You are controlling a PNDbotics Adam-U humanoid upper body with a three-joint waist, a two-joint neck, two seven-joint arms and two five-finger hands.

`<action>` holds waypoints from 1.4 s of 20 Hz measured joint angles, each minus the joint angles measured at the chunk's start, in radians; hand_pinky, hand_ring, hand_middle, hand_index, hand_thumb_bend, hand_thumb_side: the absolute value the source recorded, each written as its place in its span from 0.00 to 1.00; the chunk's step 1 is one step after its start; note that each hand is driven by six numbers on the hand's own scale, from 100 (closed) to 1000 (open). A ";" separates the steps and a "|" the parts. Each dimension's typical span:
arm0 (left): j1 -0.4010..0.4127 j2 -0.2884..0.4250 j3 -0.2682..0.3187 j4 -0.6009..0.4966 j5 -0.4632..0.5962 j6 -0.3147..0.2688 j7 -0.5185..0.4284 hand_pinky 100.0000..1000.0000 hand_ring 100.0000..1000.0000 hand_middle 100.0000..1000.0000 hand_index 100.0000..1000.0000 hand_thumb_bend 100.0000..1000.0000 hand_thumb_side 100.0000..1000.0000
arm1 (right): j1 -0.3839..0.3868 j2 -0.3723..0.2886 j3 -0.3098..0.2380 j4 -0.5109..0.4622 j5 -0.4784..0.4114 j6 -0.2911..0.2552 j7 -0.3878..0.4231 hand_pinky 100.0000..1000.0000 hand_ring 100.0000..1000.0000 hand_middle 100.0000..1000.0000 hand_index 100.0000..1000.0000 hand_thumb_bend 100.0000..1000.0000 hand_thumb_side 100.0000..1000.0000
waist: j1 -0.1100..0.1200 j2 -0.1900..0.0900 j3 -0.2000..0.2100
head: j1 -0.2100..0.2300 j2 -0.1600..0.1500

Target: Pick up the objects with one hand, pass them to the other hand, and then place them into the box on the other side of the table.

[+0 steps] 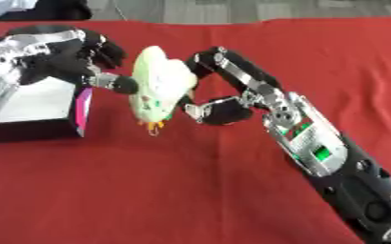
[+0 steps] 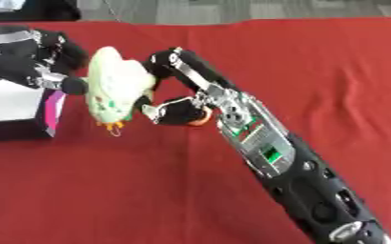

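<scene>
Where both arms meet upper left of centre: right hand [image 1: 224,102] curled round pale green toy [image 1: 159,86], left thumb against its other side; toy upright, long axis vertical, orange end down, beside box [image 1: 40,107].

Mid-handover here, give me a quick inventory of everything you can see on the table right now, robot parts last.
Toy: one, pale yellow-green with small orange bits at its lower end, held above the cloth between the two hands, left of centre.
Box: one, black walls, white inside, a pink edge on its right corner, at the table's left side.
Tablecloth: one, red, covering the table.
Left hand: black and silver, over the box, thumb against the toy's left side, fingers curled clear of it.
Right hand: black and silver, reaching in from the lower right, fingers curled over the toy's right side, thumb below it.
</scene>
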 measured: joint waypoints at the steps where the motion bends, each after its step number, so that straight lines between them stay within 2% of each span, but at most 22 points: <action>1: 0.000 -0.003 -0.004 0.000 0.000 -0.001 -0.001 0.75 0.83 0.70 0.77 0.93 0.38 | -0.002 0.001 0.001 -0.001 0.004 -0.001 0.000 0.73 0.58 0.37 0.37 0.12 0.00 | 0.000 0.000 0.000 | 0.000 0.000; 12: -0.021 -0.023 -0.026 0.000 0.026 -0.036 -0.036 0.75 0.83 0.70 0.76 0.90 0.39 | -0.007 0.016 0.009 -0.002 0.023 -0.005 0.002 0.72 0.58 0.37 0.37 0.13 0.00 | 0.000 0.000 -0.001 | 0.002 0.002; 16: -0.027 -0.032 -0.040 0.007 0.026 -0.049 -0.049 0.75 0.82 0.68 0.74 0.85 0.37 | -0.007 0.017 0.011 -0.004 0.023 -0.005 0.002 0.72 0.58 0.36 0.37 0.13 0.00 | 0.000 0.000 -0.003 | 0.003 0.002; 19: -0.030 -0.038 -0.045 0.018 0.032 -0.056 -0.056 0.73 0.80 0.63 0.70 0.68 0.39 | -0.007 0.017 0.012 -0.004 0.023 -0.004 0.003 0.72 0.58 0.36 0.37 0.13 0.00 | 0.000 0.001 -0.003 | 0.004 0.003; 22: -0.031 -0.041 -0.045 0.028 0.036 -0.055 -0.055 0.72 0.77 0.58 0.66 0.56 0.41 | -0.007 0.017 0.012 -0.004 0.023 -0.004 0.003 0.72 0.58 0.36 0.37 0.12 0.00 | 0.000 0.001 -0.004 | 0.004 0.003; 23: -0.033 -0.041 -0.047 0.031 0.036 -0.053 -0.053 0.71 0.75 0.56 0.63 0.48 0.40 | -0.007 0.017 0.012 -0.004 0.023 -0.003 0.004 0.72 0.58 0.36 0.37 0.12 0.00 | 0.000 0.001 -0.004 | 0.004 0.003; 25: -0.035 -0.044 -0.051 0.037 0.034 -0.049 -0.049 0.70 0.73 0.53 0.58 0.39 0.39 | -0.007 0.017 0.012 -0.004 0.023 -0.003 0.004 0.72 0.58 0.36 0.37 0.12 0.00 | 0.000 0.001 -0.005 | 0.005 0.003; 27: -0.036 -0.050 -0.055 0.039 0.032 -0.046 -0.046 0.70 0.71 0.49 0.51 0.21 0.37 | -0.007 0.017 0.012 -0.004 0.023 -0.002 0.005 0.72 0.58 0.37 0.37 0.11 0.00 | 0.000 0.001 -0.006 | 0.006 0.003; 28: -0.036 -0.050 -0.056 0.040 0.031 -0.045 -0.045 0.70 0.71 0.48 0.49 0.16 0.36 | -0.007 0.017 0.012 -0.004 0.023 -0.001 0.005 0.72 0.58 0.37 0.37 0.11 0.00 | 0.000 0.001 -0.006 | 0.007 0.003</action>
